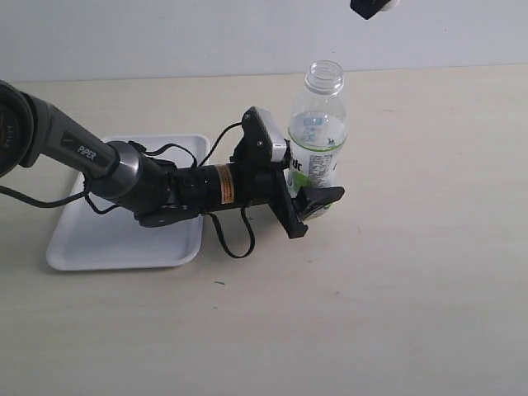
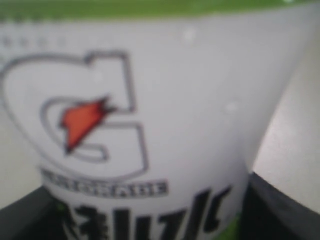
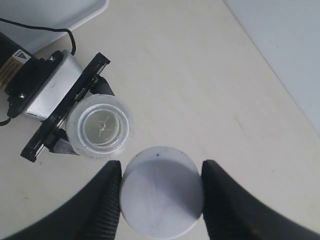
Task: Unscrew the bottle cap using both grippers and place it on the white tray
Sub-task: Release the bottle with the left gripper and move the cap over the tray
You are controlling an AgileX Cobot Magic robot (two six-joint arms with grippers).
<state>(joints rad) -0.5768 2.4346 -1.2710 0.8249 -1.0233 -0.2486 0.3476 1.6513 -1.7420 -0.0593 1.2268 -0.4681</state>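
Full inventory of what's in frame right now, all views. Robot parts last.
bottle: one, clear with white-and-green label, upright on the table, neck open
bottle cap: one, white, off the bottle, gripped higher than the bottle's mouth
white tray: one, white, on the table under the left arm
table: one, beige, under everything
wall: one, pale, behind the table
left gripper: one, black, opening around the bottle's lower body
right gripper: one, black, raised, holding the cap
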